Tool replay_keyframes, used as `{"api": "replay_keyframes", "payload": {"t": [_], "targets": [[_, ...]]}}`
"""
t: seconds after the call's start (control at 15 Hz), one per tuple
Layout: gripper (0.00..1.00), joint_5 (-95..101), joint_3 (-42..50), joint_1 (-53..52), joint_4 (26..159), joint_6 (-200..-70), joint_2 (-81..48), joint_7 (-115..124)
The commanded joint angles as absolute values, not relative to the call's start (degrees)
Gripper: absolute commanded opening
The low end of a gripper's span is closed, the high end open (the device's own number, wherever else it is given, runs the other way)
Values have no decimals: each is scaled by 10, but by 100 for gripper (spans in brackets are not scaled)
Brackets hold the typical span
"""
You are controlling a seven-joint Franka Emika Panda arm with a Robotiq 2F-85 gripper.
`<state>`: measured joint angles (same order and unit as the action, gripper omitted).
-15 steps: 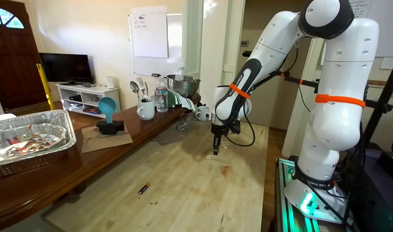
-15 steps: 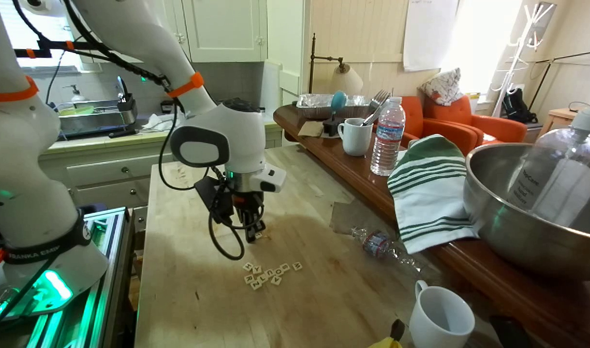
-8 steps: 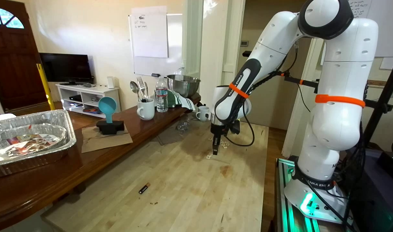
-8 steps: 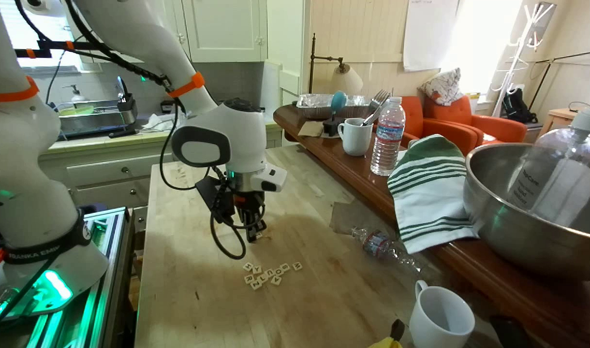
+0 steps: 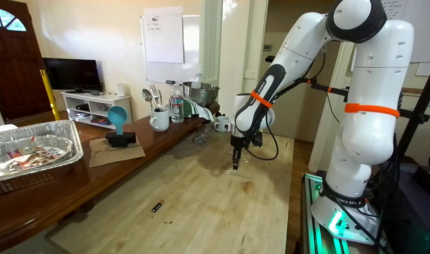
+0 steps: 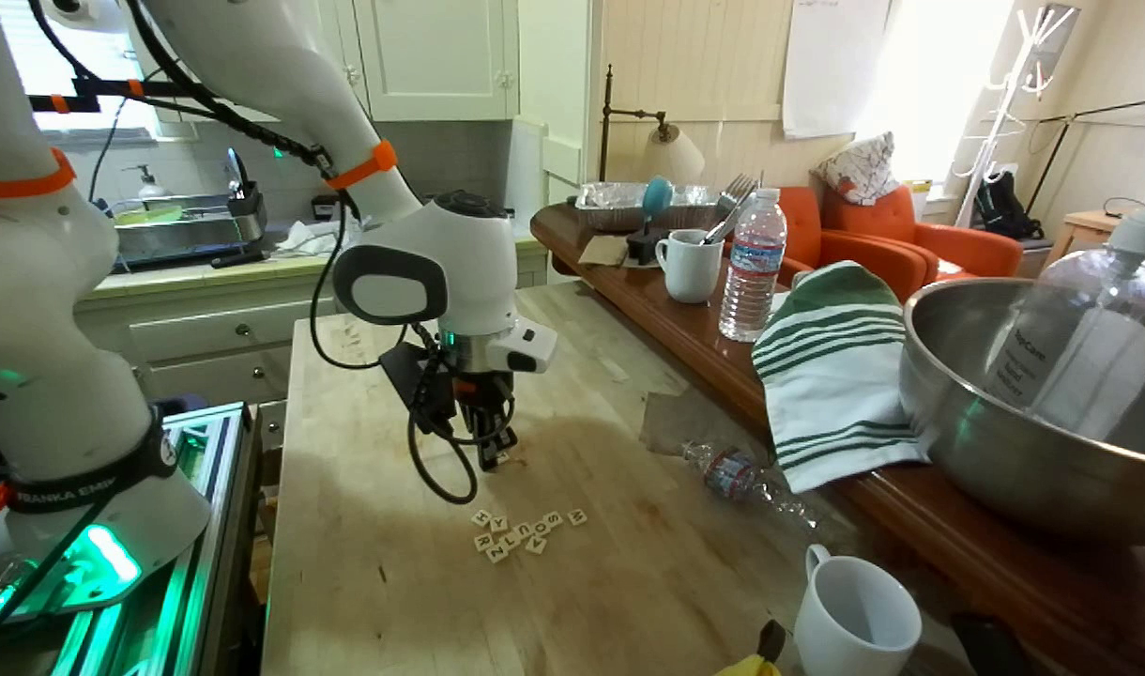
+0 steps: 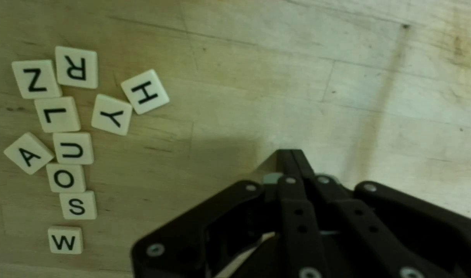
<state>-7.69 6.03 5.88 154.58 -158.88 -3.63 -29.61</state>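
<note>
1. Beside the claw (image 7: pixel 292 154), on the table (image 5: pixel 201 218), sit the near tiles (image 5: pixel 229 170), seen in both exterior views; they are too small for us to count, and we cannot tell whether the claw touches them
2. We see the claw closed and low over the table, its fingers (image 7: pixel 291 195) together and nothing visible between them
3. By our reading, the step in hand is work on the near tiles, more a nudge than a grip
4. The next move calls, we judge, for a light, level push; a pinch would need the fingers parted first
5. Well apart from the claw lie ten lettered tiles (image 7: pixel 72 148), several edge to edge, so we should keep the cable (image 5: pixel 265 159) from sweeping them
6. Farther out we have a battery (image 5: pixel 158 206), a bottle (image 6: pixel 732 474) on its side and a mug (image 6: pixel 856 615), none of them near the claw
</note>
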Motion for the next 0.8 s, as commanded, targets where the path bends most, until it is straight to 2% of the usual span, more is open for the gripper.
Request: {"api": "replay_keyframes", "payload": {"t": [0.0, 0.73], "targets": [[0, -78, 50, 64, 1535, -1607, -64, -286], [0, -90, 46, 64, 1532, -1609, -66, -289]]}}
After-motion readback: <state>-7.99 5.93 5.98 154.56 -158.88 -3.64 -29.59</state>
